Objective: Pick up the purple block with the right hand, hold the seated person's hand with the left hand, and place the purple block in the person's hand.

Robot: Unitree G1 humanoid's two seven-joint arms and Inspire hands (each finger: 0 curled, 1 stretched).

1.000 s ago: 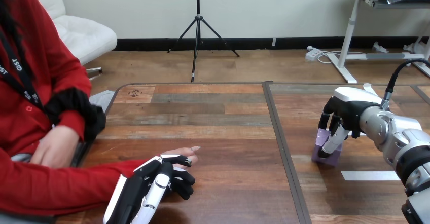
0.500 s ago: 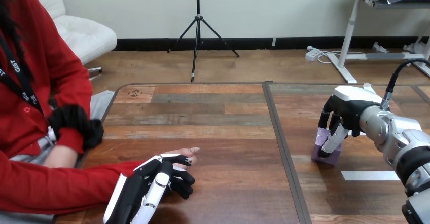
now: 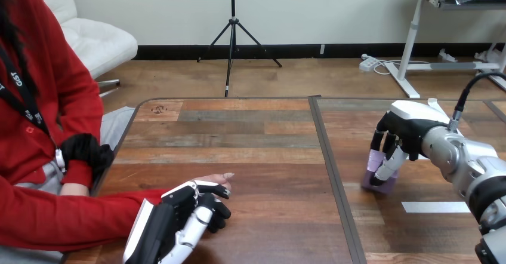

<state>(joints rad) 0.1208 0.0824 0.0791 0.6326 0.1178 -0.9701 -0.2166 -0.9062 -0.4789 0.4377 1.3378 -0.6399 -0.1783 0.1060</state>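
The purple block stands on the table at the right, its base touching the wood. My right hand is over it, fingers curled down round the block's sides with the thumb in front. At the lower left the person's hand lies on the table in a red sleeve, its fingertips showing past mine. My left hand lies over it with fingers curled round its near edge.
A dark seam runs front to back across the wooden table between the two hands. A white tape strip lies near my right forearm. The person's other arm rests at the far left edge.
My right hand with the purple block has shifted slightly left. My left hand has curled a little tighter on the person's hand. The person's other arm has drawn back toward the left edge.
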